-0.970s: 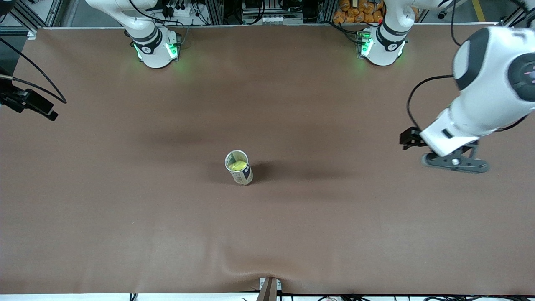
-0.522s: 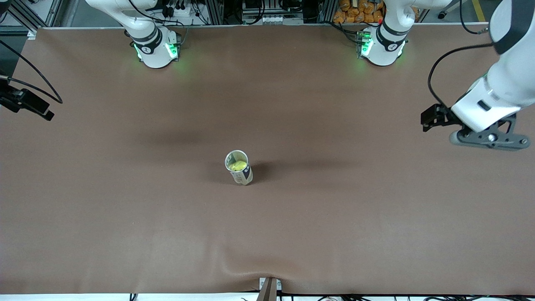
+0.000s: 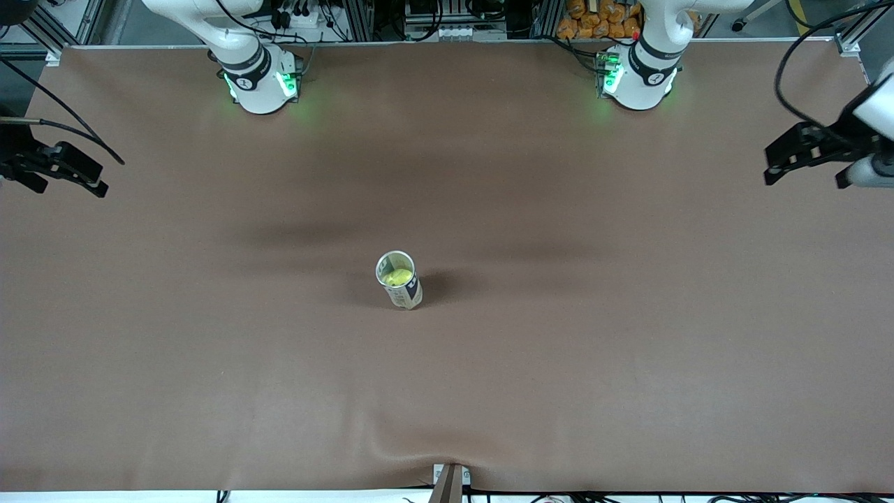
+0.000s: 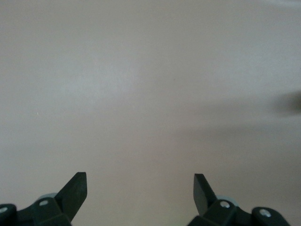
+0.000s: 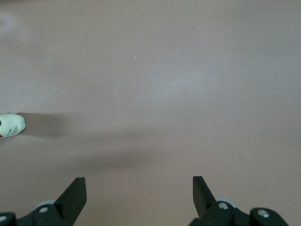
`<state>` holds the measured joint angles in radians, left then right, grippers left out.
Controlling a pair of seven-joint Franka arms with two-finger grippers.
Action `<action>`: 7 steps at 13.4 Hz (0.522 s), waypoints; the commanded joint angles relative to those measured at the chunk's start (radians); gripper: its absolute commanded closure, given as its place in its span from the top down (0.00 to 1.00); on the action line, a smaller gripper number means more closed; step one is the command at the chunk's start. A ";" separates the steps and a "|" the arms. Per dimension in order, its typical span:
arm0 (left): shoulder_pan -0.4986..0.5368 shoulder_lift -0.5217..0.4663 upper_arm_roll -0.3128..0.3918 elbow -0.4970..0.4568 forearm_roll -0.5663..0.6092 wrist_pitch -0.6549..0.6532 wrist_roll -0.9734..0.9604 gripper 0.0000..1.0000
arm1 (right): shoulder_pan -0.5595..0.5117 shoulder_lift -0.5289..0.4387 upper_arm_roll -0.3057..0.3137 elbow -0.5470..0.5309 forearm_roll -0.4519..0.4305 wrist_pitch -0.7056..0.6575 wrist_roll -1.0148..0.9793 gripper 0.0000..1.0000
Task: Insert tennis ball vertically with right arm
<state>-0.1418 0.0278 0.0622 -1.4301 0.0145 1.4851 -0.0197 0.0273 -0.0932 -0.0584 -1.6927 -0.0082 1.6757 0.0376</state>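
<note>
Even overhead light falls on the matte brown surface (image 3: 559,363), bright without glare. The upright white cylindrical can (image 3: 399,280) casts a soft shadow toward the left arm's end. Green lamps glow at both arm bases. Both wrist views look washed-out and slightly soft.

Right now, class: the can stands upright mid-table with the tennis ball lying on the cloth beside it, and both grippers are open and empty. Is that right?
One thing is wrong: the tennis ball is not beside the can but inside it, as the front view shows through the open top. The rest holds: the can stands upright mid-table, and the left gripper and right gripper are open and empty.
</note>
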 commanded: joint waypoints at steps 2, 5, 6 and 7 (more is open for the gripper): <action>0.080 -0.045 -0.080 -0.078 -0.016 -0.011 0.003 1.00 | -0.001 -0.003 -0.004 0.010 -0.004 -0.013 -0.074 1.00; 0.158 -0.057 -0.148 -0.085 -0.018 -0.011 0.000 1.00 | -0.004 0.000 -0.006 0.010 0.013 -0.008 -0.047 1.00; 0.162 -0.063 -0.150 -0.095 -0.019 -0.011 0.000 1.00 | -0.009 -0.002 -0.006 0.010 0.014 -0.005 -0.010 1.00; 0.162 -0.066 -0.150 -0.104 -0.036 -0.009 0.000 1.00 | -0.009 -0.002 -0.009 0.011 0.017 -0.004 0.013 1.00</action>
<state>-0.0049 0.0040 -0.0687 -1.4875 0.0042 1.4750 -0.0201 0.0252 -0.0931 -0.0642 -1.6925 -0.0049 1.6755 0.0096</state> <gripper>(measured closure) 0.000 0.000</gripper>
